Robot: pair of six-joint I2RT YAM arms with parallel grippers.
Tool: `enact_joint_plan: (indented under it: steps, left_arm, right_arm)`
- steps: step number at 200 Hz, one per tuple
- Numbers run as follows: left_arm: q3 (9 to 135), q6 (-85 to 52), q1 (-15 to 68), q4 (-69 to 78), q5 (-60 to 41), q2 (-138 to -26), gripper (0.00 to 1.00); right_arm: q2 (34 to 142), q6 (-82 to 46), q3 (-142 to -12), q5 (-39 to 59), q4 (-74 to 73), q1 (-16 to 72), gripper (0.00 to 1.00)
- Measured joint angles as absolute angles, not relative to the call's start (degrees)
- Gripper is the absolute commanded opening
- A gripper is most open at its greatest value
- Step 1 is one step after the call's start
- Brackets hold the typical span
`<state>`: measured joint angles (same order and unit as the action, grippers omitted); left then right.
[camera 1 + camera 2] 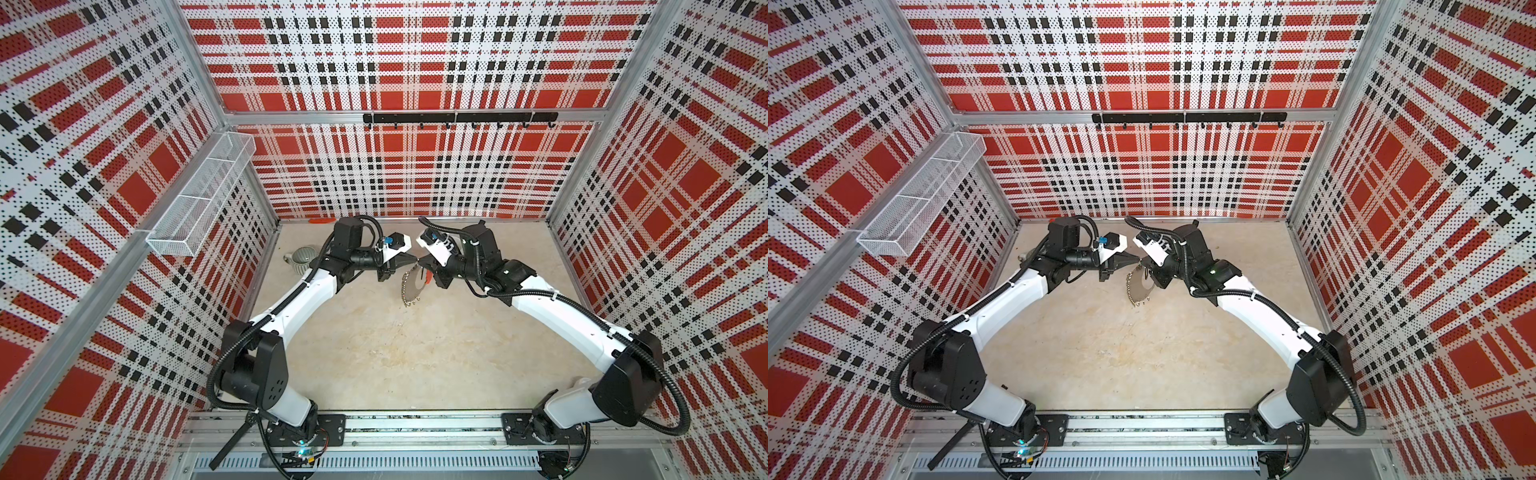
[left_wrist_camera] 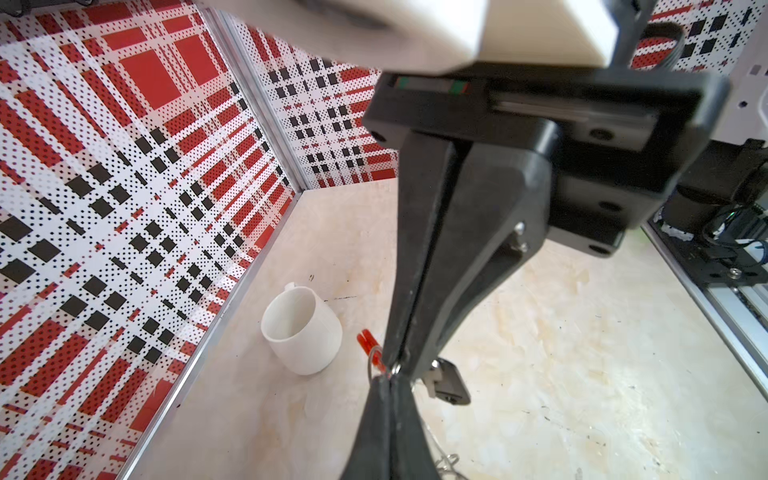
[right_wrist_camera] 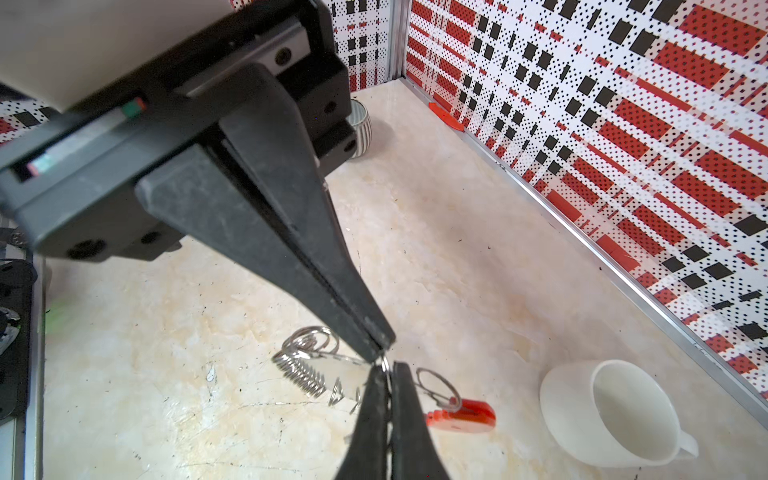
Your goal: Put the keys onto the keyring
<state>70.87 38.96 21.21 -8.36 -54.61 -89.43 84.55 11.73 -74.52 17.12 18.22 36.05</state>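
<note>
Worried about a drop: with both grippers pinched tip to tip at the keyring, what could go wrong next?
The keyring hangs from the shut right gripper by its edge; a slip would likely drop it.
The left gripper, also shut, meets it tip to tip at a small wire ring; pulling apart could bend that.
The black key tag is right beside the tips and may snag.

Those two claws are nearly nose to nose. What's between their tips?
Only a thin silver wire ring bridges that small gap between the right claw and the left claw, both shut. The right wrist view shows it best.
</note>
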Motion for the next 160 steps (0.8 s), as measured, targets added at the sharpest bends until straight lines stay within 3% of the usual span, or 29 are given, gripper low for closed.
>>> enact_joint_plan:
  steps: [20, 34, 53, 62, 92, 160]
  left_arm:
    - [71.2, 39.0, 21.3, -8.9, -54.8, -89.7, 0.00]
    - [71.2, 39.4, 21.4, -9.1, -54.7, -89.7, 0.26]
    - [71.2, 39.1, 22.1, -9.6, -54.5, -89.7, 0.32]
    - [71.2, 39.2, 22.6, -9.7, -54.3, -89.7, 0.28]
    - [71.3, 39.7, 22.1, -10.9, -53.8, -89.7, 0.00]
    - [72.7, 39.6, 21.8, -13.1, -53.5, -89.8, 0.00]
  right_arm:
    - [84.6, 11.7, -74.5, 17.1, 18.6, 36.0, 0.00]
    - [84.6, 11.7, -74.5, 17.2, 18.7, 36.0, 0.00]
    - [84.6, 11.6, -74.5, 17.7, 18.3, 36.1, 0.00]
    - [84.6, 11.6, -74.5, 17.9, 18.1, 36.2, 0.00]
    - [84.5, 11.8, -74.4, 17.4, 18.9, 36.0, 0.00]
    - [84.4, 11.7, -74.3, 17.5, 18.8, 36.1, 0.00]
